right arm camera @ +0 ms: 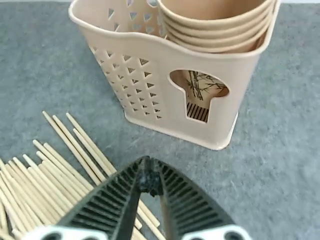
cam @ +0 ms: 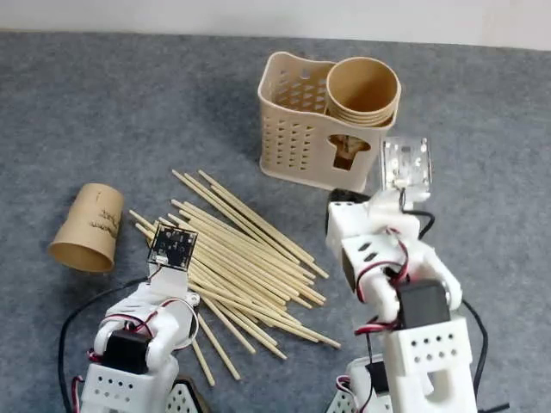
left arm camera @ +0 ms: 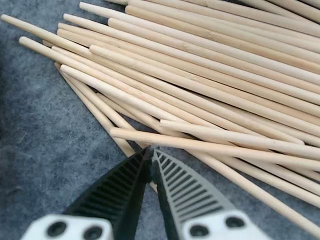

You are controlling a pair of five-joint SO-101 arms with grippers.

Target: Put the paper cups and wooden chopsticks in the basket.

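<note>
Though partly done, far from finished | in basket (cam: pixel 297 129): stack of paper cups (cam: pixel 362 86) | remaining on table (cam: pixel 482 129): one paper cup (cam: pixel 88 228) on its side, well apart from basket; wooden chopsticks (cam: pixel 241 258), loose heap | left pincer (left arm camera: pixel 151 150) closed, empty, at heap | right pincer (right arm camera: pixel 147 172) closed, empty, near basket

left arm (cam: pixel 142 331): lower left of the high view, tucked in pretty low, wrist pointing up-frame

left gripper (left arm camera: pixel 151 150): jaws pinched together, tips touching

right arm (cam: pixel 400 275): lower right of the high view, reaching further up-frame than the left one

right gripper (right arm camera: pixel 147 164): same deal, jaws closed, tips meeting
</note>
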